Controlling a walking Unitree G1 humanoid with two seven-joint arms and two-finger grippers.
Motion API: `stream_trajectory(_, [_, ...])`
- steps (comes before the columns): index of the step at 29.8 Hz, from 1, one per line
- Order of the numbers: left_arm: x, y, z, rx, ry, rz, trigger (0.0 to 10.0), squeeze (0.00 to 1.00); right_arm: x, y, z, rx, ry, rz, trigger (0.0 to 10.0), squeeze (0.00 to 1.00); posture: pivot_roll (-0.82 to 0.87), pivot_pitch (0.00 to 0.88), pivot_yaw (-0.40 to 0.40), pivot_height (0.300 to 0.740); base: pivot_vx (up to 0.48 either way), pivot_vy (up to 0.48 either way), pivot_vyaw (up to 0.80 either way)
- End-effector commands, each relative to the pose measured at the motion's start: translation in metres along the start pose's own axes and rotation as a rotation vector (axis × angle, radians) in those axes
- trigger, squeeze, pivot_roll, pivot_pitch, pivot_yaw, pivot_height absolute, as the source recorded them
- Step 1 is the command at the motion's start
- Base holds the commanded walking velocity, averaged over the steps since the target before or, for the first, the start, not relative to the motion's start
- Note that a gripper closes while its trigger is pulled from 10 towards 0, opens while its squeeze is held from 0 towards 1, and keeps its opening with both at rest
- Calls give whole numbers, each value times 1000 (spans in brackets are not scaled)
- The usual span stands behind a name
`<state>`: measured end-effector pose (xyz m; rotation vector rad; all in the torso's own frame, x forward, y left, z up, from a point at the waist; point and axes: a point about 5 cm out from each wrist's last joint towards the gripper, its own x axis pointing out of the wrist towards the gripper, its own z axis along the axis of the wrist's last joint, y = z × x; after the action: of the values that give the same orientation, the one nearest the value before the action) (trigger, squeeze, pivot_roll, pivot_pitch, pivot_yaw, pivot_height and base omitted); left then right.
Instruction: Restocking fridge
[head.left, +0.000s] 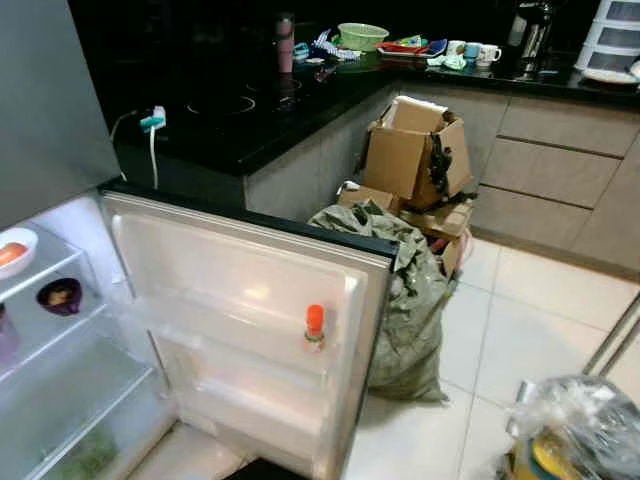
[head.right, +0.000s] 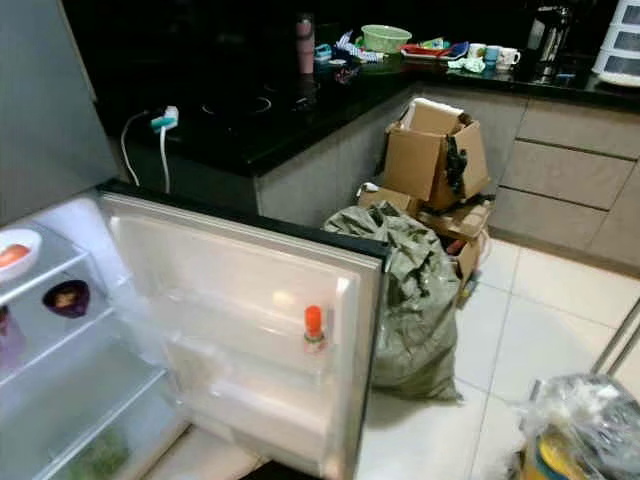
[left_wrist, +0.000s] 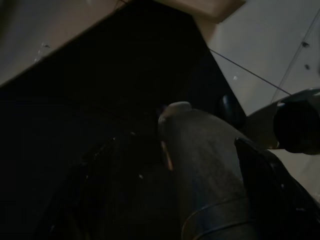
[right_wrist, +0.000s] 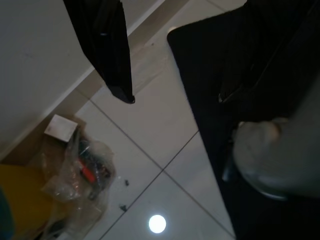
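Bottle (head.left: 315, 327) on fridge door (head.left: 230, 290) shelf — claws elsewhere.

Plastic bag (head.left: 580, 425) cut off, contents unclear.

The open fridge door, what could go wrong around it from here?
The open white fridge door swings close to the stuffed grey-green sack, so pushing it wider may jam it. The small orange-capped bottle stands alone in the door rack and could topple if the door is jolted. The clear plastic bag on the floor may trip the robot.
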<state>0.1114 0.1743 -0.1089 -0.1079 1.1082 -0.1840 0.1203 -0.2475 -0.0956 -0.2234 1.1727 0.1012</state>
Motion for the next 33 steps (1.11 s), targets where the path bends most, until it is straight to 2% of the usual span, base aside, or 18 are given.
stream_trajectory(1, [-1, -9, -17, -18, 67, -27, 10000, 0, 0, -4, 11, 15, -44, -1, 10000, 0, -73, 0, -20, 740, 0, 0, 775])
stream_trajectory(11, [0, -9, -16, -25, 61, -22, 10000, 0, 0, -11, 18, 43, -64, -23, 10000, 0, -70, 0, -22, 740, 0, 0, 775])
stream_trajectory(18, [0, -10, -16, -24, 62, -27, 10000, 0, -3, -23, 17, 74, -58, -100, 10000, 0, -70, 0, -22, 740, 0, 0, 775])
stream_trajectory(21, [0, -10, -16, -21, 62, -28, 10000, 0, -6, -38, 19, 66, -45, -199, 10000, 0, -70, 0, -22, 740, 0, 0, 777])
stream_trajectory(22, [0, -10, -16, -19, 63, -29, 10000, 0, -9, -50, 24, 82, -60, -277, 10000, 0, -71, 0, -18, 740, 0, 0, 0])
stream_trajectory(23, [0, -10, -16, -19, 63, -29, 10000, 0, -9, -50, 24, 82, -60, -277, 10000, 0, -71, 0, -18, 740, 0, 0, 0])
stream_trajectory(25, [0, -10, -16, -18, 64, -30, 10000, 0, -14, -66, 32, 132, -87, -365, 10000, 0, -71, 0, -18, 740, 0, 0, 0])
stream_trajectory(26, [0, -10, -16, -18, 64, -30, 10000, 0, -14, -66, 32, 132, -87, -365, 10000, 0, -71, 0, -18, 740, 0, 0, 0])
stream_trajectory(29, [-1, -9, -16, -8, 66, -32, 10000, 0, -25, -94, 49, 247, -167, -492, 10000, 0, -69, 0, -16, 740, 0, 0, 0])
stream_trajectory(30, [-1, -9, -16, -6, 67, -32, 10000, 0, -27, -99, 53, 274, -189, -516, 10000, 0, -69, 0, -16, 740, 0, 0, 0])
stream_trajectory(31, [-1, -9, -16, -5, 67, -32, 10000, 0, -31, -107, 62, 338, -246, -524, 10000, 0, -69, 0, -16, 740, 0, 0, 0])
stream_trajectory(32, [-1, -9, -16, -4, 67, -32, 10000, 0, -34, -112, 68, 382, -286, -527, 10000, 0, -69, 0, -17, 740, 0, 0, 0])
stream_trajectory(33, [-1, -9, -16, -4, 67, -32, 10000, 0, -34, -112, 68, 382, -286, -527, 10000, 0, -69, 0, -17, 740, 0, 0, 0])
